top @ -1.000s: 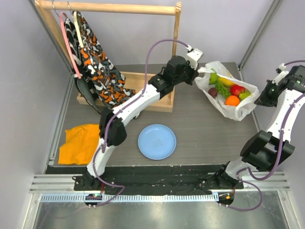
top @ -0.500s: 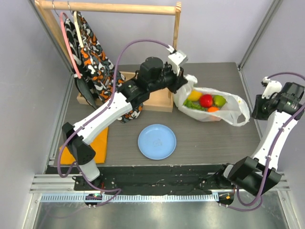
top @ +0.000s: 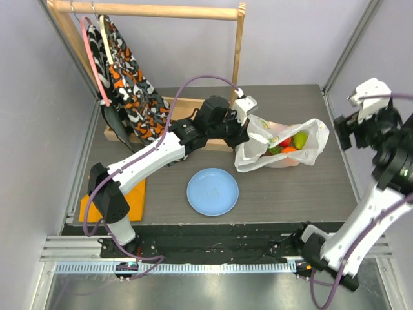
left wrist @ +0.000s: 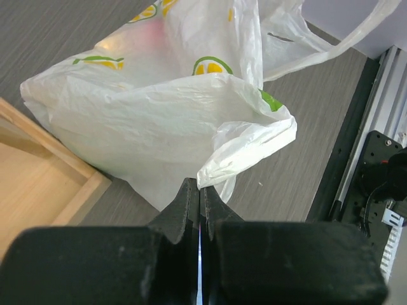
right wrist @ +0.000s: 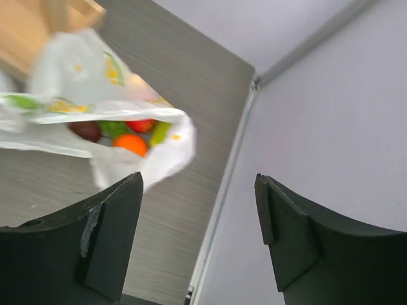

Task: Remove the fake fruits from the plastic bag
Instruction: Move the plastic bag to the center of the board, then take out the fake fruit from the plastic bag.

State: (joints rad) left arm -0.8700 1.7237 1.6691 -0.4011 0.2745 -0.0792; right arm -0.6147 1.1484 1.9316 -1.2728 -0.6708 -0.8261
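The white plastic bag (top: 274, 147) with green and yellow prints lies on the table beside the wooden base. Its open mouth faces right. Inside I see fake fruits: a red one (top: 284, 141), a green one (top: 300, 138) and an orange (top: 289, 150). My left gripper (top: 244, 133) is shut on the bag's left edge, and the left wrist view shows plastic (left wrist: 191, 114) pinched at the gripper (left wrist: 200, 185) tips. My right gripper (top: 346, 129) hangs open to the right of the bag, apart from it. In the right wrist view this gripper (right wrist: 198, 181) is empty, with the orange (right wrist: 130, 143) and red fruit (right wrist: 141, 125) in the bag mouth.
A light-blue plate (top: 212, 192) sits near the front middle. An orange cloth (top: 113, 197) lies at front left under the left arm. A wooden hanger rack (top: 193, 123) with a patterned garment (top: 129, 84) stands at back left. The right wall (right wrist: 331, 95) is close to my right gripper.
My left gripper dragged the bag left and toward the table's middle. My right gripper let go of the bag's right side, opened and rose.
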